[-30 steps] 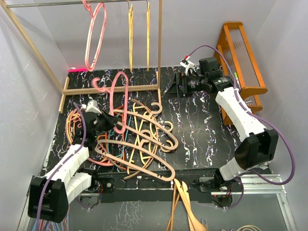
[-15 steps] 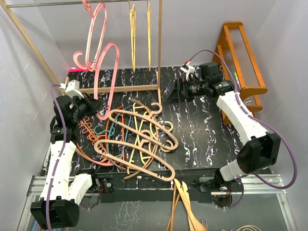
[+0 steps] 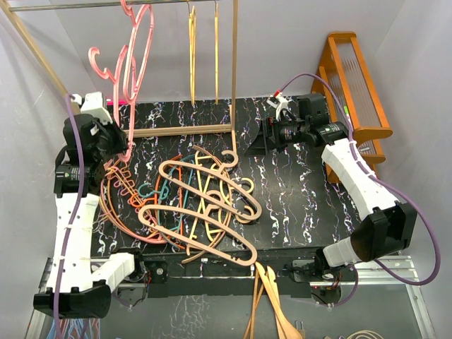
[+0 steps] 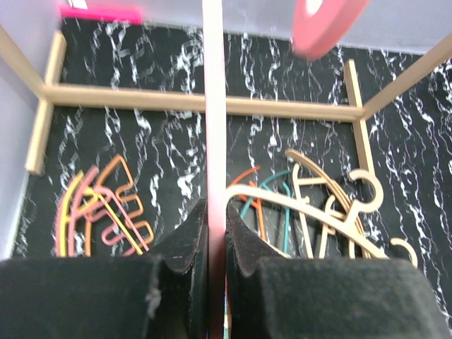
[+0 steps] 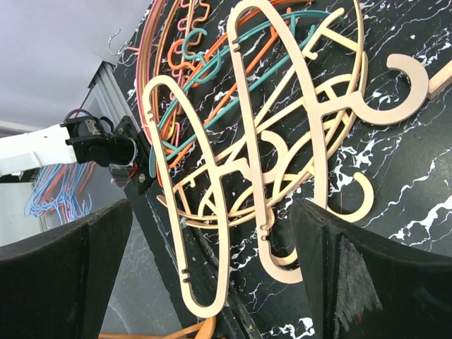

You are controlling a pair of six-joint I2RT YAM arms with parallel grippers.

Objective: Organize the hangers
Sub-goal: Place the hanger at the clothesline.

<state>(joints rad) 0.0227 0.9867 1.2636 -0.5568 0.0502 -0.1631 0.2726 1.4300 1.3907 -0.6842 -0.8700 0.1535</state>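
The left gripper (image 4: 215, 212), raised close to the pale side wall (image 3: 28, 141), is pressed tight on the thin bar of a pale pink plastic hanger (image 4: 214, 106) that rises straight up past its fingers. Beneath it, on the black white-veined table (image 3: 304, 198), a small cluster of pink, orange and yellow hangers (image 4: 99, 212) lies to its left. The main heap of tan, teal, orange and yellow hangers (image 3: 201, 205) spreads to its right. Ahead of it runs the base of a light wooden frame (image 4: 198, 104). Overhead, the frame's metal rail (image 3: 70, 6) carries a hung pink hanger (image 3: 145, 49) and two slim yellow-orange hangers (image 3: 192, 49).

The right gripper (image 5: 210, 212) hovers with its fingers spread wide and nothing between them, pointing at the heap. A stretch of bare table separates the two, and the frame's corner post stands close beside it. Behind its arm an orange-brown wooden rack (image 3: 353, 78) sits against the far-right wall; what it holds cannot be made out.
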